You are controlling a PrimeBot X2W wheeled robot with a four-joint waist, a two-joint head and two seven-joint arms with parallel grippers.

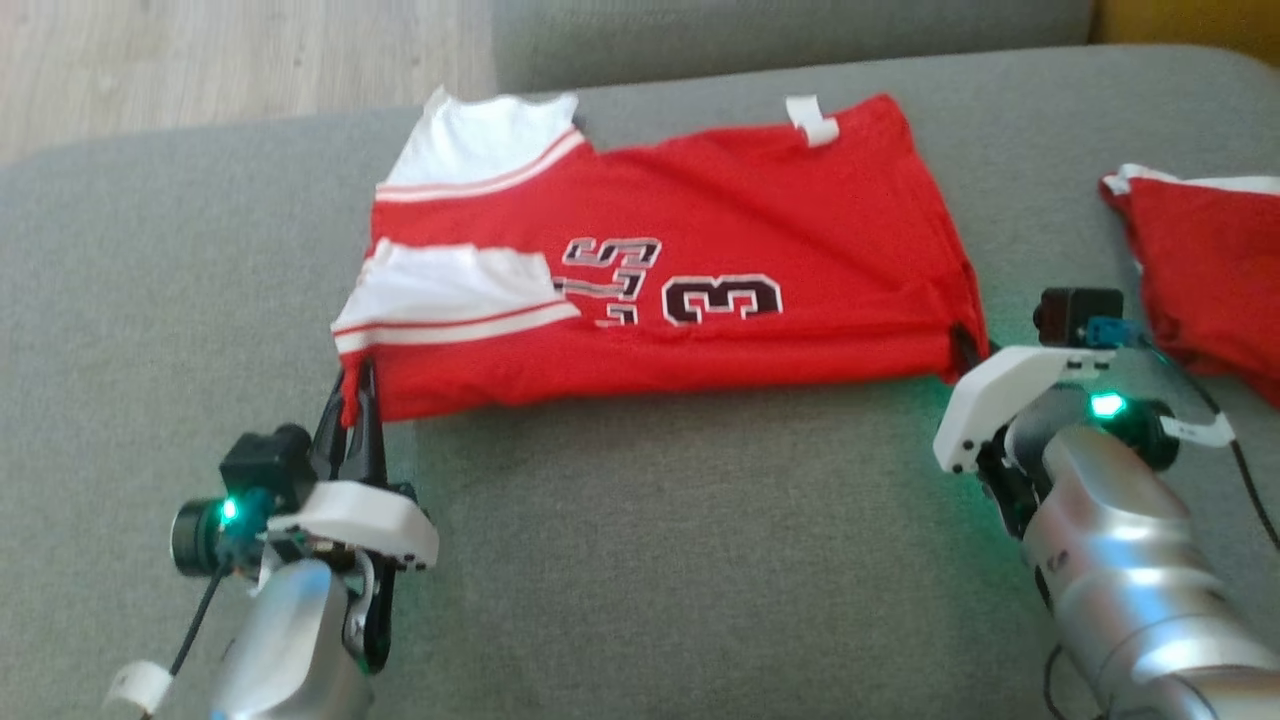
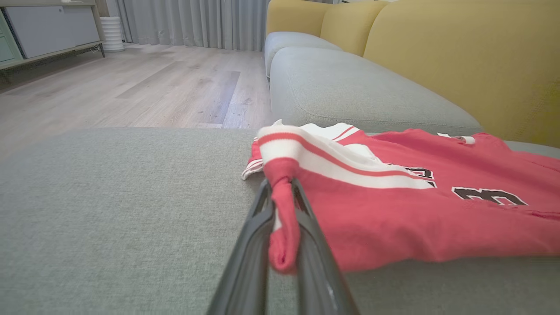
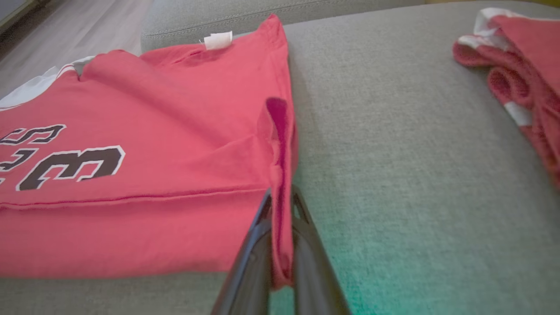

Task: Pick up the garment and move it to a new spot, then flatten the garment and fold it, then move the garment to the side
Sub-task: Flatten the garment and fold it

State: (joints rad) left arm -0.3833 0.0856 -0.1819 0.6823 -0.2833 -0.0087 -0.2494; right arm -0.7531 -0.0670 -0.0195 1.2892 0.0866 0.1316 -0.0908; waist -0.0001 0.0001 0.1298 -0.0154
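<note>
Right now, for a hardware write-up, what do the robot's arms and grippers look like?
The left forearm and right forearm are silver-grey metal. Each wrist carries a white angular cover, a small black camera and a glowing green light. Thin black cables trail alongside. The left gripper and right gripper have long, slim dark fingers.

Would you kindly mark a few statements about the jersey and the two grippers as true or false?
1. The left gripper is shut on a near corner of the jersey. True.
2. The right gripper is open and holds nothing. False: it is shut on the jersey's other near corner.
3. A second red garment lies to the jersey's right. True.
4. The jersey bears a large 7. False: it shows a 3.
</note>
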